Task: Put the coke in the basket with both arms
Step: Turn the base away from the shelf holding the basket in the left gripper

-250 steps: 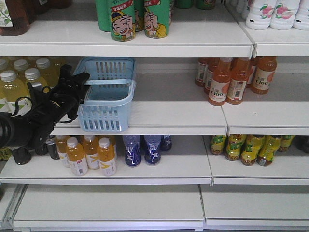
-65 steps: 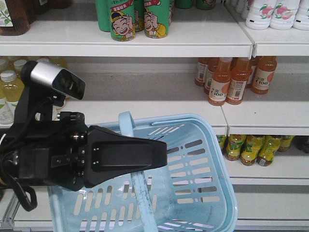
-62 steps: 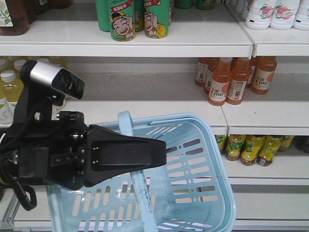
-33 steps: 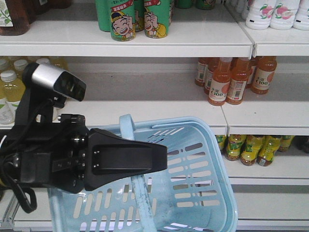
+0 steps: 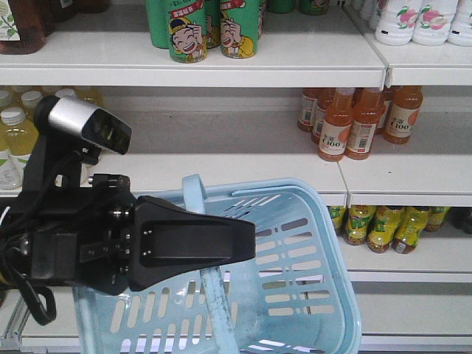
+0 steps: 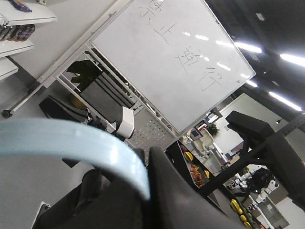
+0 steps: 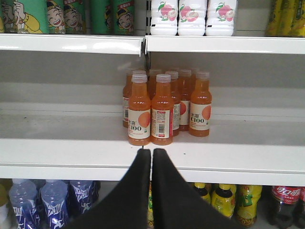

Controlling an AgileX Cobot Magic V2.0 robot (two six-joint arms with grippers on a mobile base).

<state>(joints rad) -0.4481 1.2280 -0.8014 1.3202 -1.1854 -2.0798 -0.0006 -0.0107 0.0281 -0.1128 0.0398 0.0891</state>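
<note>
From the front you see the left fingers (image 5: pixel 195 243) as one broad black block, closed on the swinging handle (image 5: pixel 193 193) of the pale blue slotted plastic basket (image 5: pixel 328 221). The basket hangs tilted in the air in front of the white shelves (image 5: pixel 221 173), its open mouth turned towards the camera. The handle disappears behind the fingers and comes out again below them, running down across the basket's inside. A small silver-grey camera (image 5: pixel 82 122) sits above the arm.

Your left wrist view adds only the grip itself. The handle (image 6: pixel 71 143) curves in as a pale blue band and ends against the black finger (image 6: pixel 176 200). Behind it are a tilted whiteboard (image 6: pixel 167 57) and ceiling lights, and the basket body is out of that frame.

Your right wrist view shows what the front view does not. The right fingers (image 7: pixel 167 191) are pressed together, tip to tip, with nothing between them. They point at a cluster of orange juice bottles (image 7: pixel 162 107) on the middle shelf. A dark bottle with a red label (image 7: pixel 285 202) stands on the shelf below, at the lower right, well apart from these fingers.
</note>
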